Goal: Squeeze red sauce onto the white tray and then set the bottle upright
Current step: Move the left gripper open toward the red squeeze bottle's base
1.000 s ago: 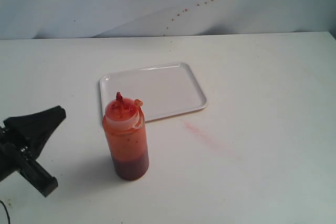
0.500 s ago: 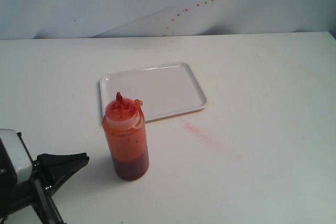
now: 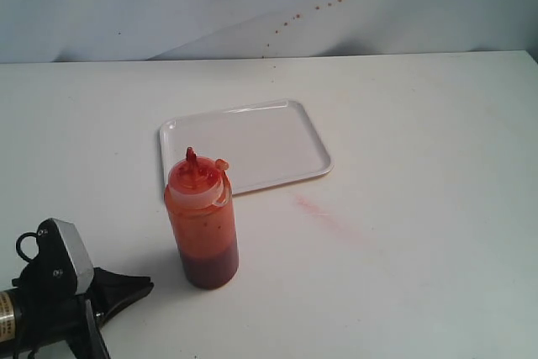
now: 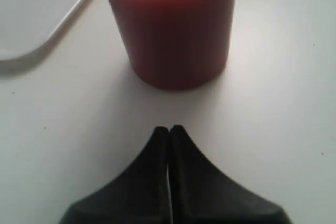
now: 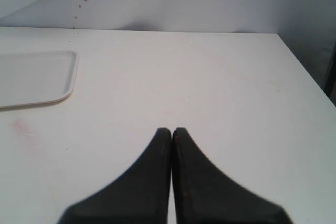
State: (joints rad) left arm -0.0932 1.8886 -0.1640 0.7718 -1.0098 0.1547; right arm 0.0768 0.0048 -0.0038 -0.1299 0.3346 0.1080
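Observation:
The bottle [image 3: 202, 223] stands upright on the table just in front of the white tray [image 3: 252, 145], its red nozzle up and its small cap hanging at the side. No red sauce shows on the tray. My left gripper [image 3: 145, 286] is low at the bottom left, shut and empty, pointing at the bottle's dark base [image 4: 176, 40] a short way off. The tray's rim [image 4: 50, 40] shows beside the bottle. My right gripper [image 5: 171, 130] is shut and empty over bare table, with the tray's corner [image 5: 50, 77] off to one side. It does not show in the exterior view.
A faint pale pink smear [image 3: 313, 206] marks the table by the tray's near right corner. Small red-brown specks [image 3: 319, 7] dot the white backdrop behind the table. The table's right edge [image 5: 307, 72] lies beyond the right gripper.
The left arm has swung round and dropped lower; its shut tips moved right toward the bottle's base. Bottle and tray have not moved.

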